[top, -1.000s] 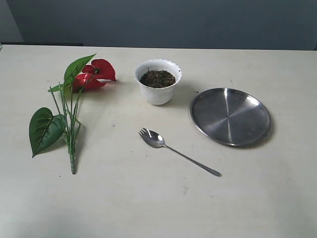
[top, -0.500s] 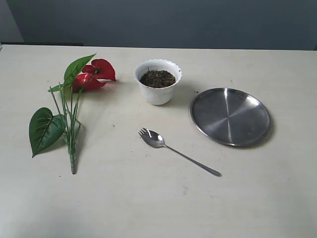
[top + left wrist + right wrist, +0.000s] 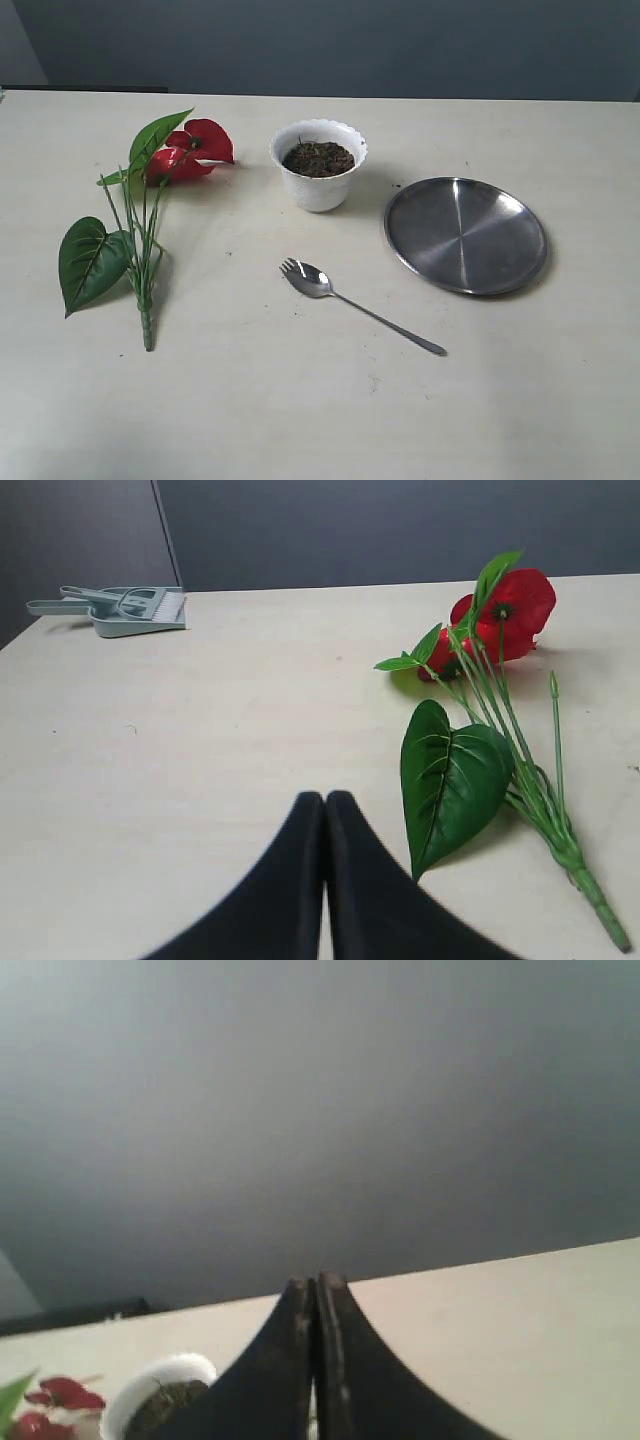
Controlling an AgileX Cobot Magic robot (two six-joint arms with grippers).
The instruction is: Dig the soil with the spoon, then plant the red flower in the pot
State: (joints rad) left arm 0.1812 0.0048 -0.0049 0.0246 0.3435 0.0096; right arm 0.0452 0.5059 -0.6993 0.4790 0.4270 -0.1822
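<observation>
Well, dark soil (image 3: 318, 158), perhaps fibrous, in pot (image 3: 318, 193).

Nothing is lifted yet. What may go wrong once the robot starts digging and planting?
The spoon lies flat and its handle is thin, so a grasp may slide off or push it away. The pot is small and the soil reaches near its rim; digging may tip it or spill earth. The red flower has thin stems; a grip there may slip.
</observation>
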